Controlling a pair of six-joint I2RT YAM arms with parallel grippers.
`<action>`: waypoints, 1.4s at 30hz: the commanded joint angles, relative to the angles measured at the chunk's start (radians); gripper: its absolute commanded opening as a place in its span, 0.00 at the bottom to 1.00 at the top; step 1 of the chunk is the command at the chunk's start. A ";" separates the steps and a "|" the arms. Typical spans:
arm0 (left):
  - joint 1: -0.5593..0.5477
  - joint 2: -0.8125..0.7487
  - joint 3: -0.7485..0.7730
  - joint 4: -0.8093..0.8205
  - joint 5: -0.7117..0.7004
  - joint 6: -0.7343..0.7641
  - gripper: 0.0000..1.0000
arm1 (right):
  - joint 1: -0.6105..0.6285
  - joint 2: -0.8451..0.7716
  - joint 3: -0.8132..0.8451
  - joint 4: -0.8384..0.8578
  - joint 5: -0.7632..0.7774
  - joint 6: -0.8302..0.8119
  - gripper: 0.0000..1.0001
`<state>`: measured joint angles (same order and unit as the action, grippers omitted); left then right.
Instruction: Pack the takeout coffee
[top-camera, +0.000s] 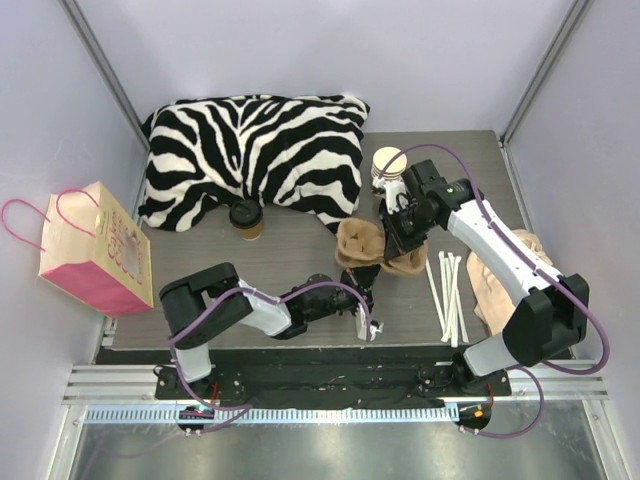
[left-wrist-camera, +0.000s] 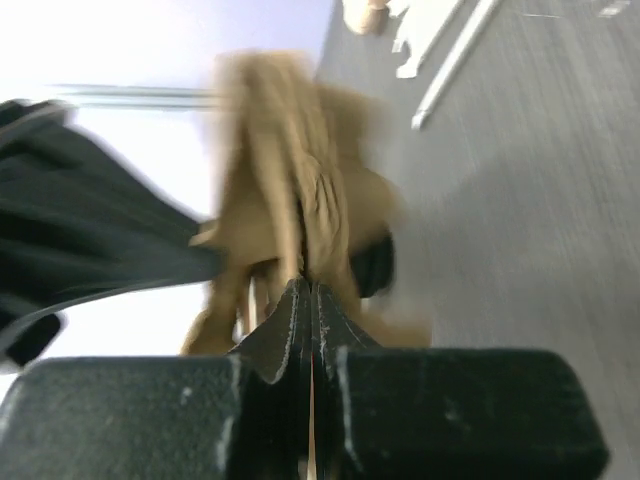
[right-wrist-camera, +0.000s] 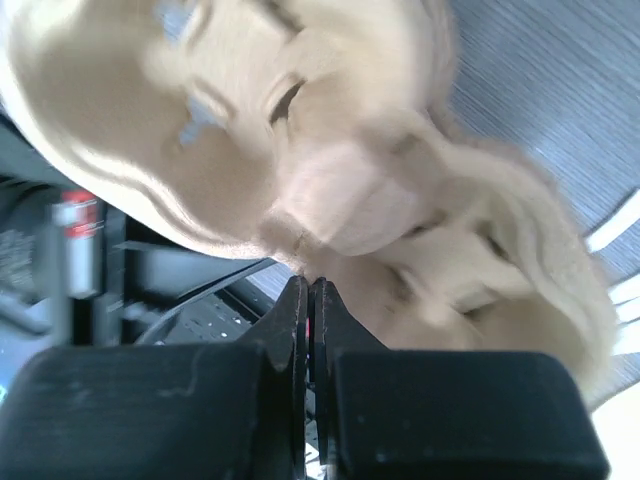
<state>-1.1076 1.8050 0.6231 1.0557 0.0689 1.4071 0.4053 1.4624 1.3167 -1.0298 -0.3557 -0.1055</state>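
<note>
Top external view, contents as seen.

Item 1, takeout coffee (top-camera: 246, 220): small brown paper cup, round, capped with a black plastic lid (top-camera: 244, 212). It stands upright on the table (top-camera: 290, 262) with the lid facing up and its long axis vertical. It sits well to the left of both sets of jaws and farther back than the left jaws, at the near edge of the zebra cushion (top-camera: 250, 150). Whether it touches the cushion cannot be told.

Item 2, brown cup carrier (top-camera: 362, 245): moulded pulp, with hollows for cups. It lies between the two sets of jaws.

Left jaws: pressed together, pinching a creased edge of the cup carrier at its near side. The left wrist view is blurred but shows the carrier caught at the tips.

Right jaws: pressed together, nipping the cup carrier near its middle. The right wrist view shows the moulded cup carrier just beyond the tips.

Item 3, stack of paper cups (top-camera: 389, 168): cream-rimmed and lidless, just behind the right jaws.

Item 4, white sticks (top-camera: 448, 295): thin, straight, in a loose bundle to the right of the left jaws.

Item 5, beige crumpled sheet (top-camera: 497, 275): lies under the right arm.

Item 6, pink gift bag (top-camera: 98, 250): glossy, with cord handles, far left of the left jaws.

Table surface: dark grey with a fine grain.
</note>
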 joint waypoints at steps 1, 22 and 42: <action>0.018 0.079 -0.023 -0.151 0.009 -0.025 0.00 | 0.010 -0.039 0.096 -0.009 -0.111 0.000 0.01; -0.020 -0.135 -0.112 -0.123 0.081 -0.164 0.34 | 0.010 -0.063 0.088 -0.004 -0.069 -0.043 0.01; -0.049 -0.924 0.419 -1.518 -0.009 -1.055 0.79 | 0.255 0.048 0.229 0.163 -0.051 0.023 0.01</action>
<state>-1.1904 0.8867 0.8124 -0.1677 0.2256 0.6216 0.5304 1.4487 1.4761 -1.0142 -0.4492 -0.1432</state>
